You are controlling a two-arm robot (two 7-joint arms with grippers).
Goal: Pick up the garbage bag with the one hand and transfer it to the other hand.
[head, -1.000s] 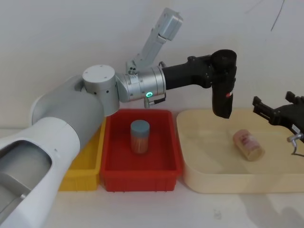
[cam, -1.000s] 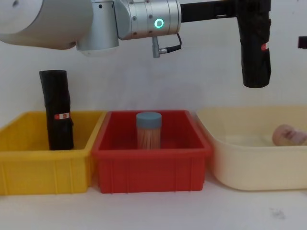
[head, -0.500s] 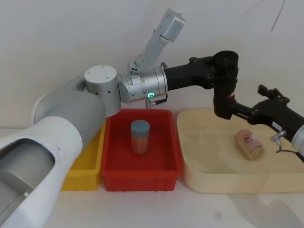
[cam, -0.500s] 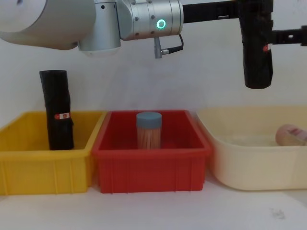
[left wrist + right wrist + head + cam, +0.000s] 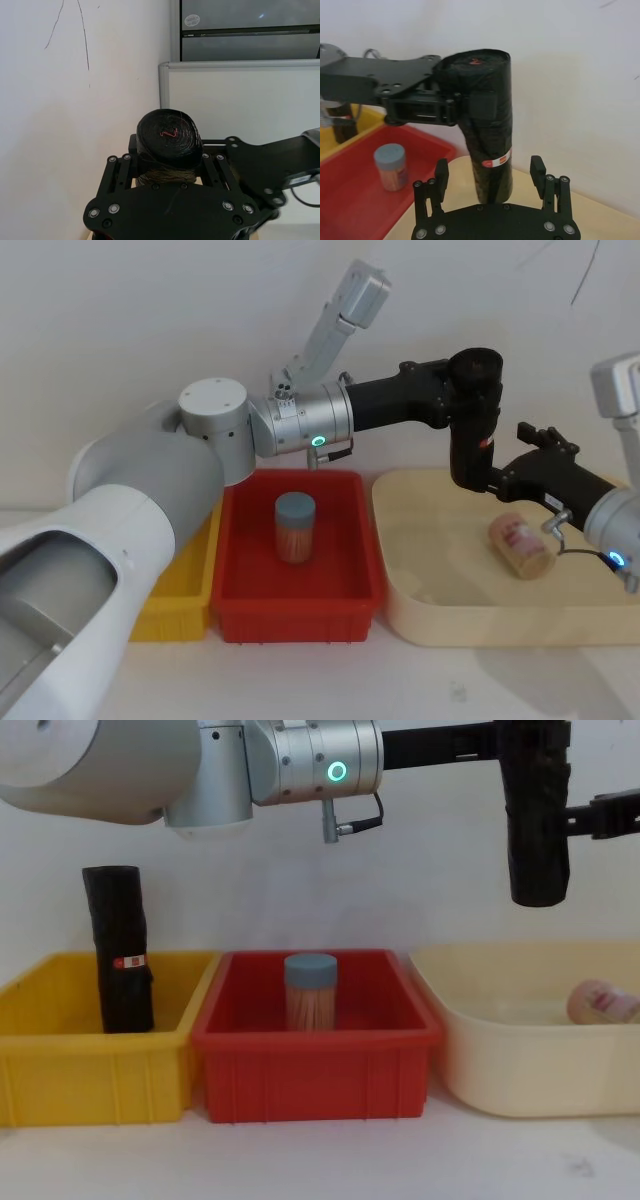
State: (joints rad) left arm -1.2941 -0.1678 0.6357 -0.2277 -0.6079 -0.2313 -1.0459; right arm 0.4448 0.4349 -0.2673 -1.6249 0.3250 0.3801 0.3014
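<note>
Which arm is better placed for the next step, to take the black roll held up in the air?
Right. The right gripper is open, with fingers either side of the garbage bag's lower half. The left gripper is shut on its upper part, so it can only let go.

Open air beneath the garbage bag (image 5: 538, 830), cream tray (image 5: 520, 1065) below, jar (image 5: 311, 992) standing mid red bin (image 5: 315, 1070)
</note>
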